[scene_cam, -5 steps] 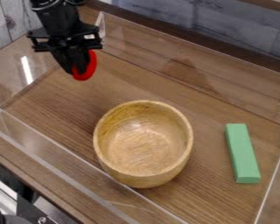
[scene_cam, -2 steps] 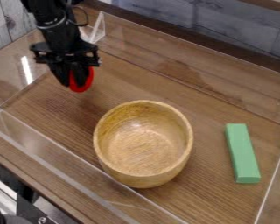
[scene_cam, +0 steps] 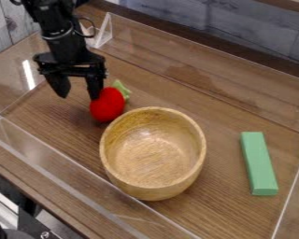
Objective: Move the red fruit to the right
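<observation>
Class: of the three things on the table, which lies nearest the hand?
The red fruit: it sits just beside the open hand, while the bowl is farther off and the green block farthest.

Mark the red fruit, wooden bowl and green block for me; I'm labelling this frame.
red fruit [scene_cam: 106, 105]: camera view, middle of its glossy body.
wooden bowl [scene_cam: 190, 121]: camera view, right part of the rim.
green block [scene_cam: 257, 162]: camera view, centre of its top face.

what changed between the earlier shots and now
The claw came down toward the table, opened and let go of the red fruit, which now lies on the table beside the wooden bowl, just right of the open claw. The bowl and the green block stayed where they were.
</observation>
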Action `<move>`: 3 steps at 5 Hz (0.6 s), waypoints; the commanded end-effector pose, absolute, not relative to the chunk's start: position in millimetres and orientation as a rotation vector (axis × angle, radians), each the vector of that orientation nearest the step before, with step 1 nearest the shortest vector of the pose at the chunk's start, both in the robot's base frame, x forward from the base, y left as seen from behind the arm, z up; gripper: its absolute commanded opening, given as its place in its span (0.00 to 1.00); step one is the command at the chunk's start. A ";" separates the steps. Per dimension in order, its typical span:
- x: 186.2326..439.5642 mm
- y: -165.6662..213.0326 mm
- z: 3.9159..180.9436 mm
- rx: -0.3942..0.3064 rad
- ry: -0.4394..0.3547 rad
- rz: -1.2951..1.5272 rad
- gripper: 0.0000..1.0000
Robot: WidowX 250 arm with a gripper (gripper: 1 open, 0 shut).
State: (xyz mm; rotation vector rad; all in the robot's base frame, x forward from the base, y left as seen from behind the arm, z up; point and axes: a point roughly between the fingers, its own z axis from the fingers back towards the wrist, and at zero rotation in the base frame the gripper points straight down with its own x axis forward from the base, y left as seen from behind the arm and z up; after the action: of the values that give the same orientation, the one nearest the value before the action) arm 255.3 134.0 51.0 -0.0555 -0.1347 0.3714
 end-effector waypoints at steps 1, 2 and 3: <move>264.9 133.6 53.0 -0.034 -0.167 0.361 1.00; 268.3 131.0 44.9 -0.029 -0.159 0.360 1.00; 272.0 128.4 38.3 -0.027 -0.152 0.360 1.00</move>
State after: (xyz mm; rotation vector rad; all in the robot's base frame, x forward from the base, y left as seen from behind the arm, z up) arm 264.0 124.4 26.4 -0.0457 -0.1038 0.3689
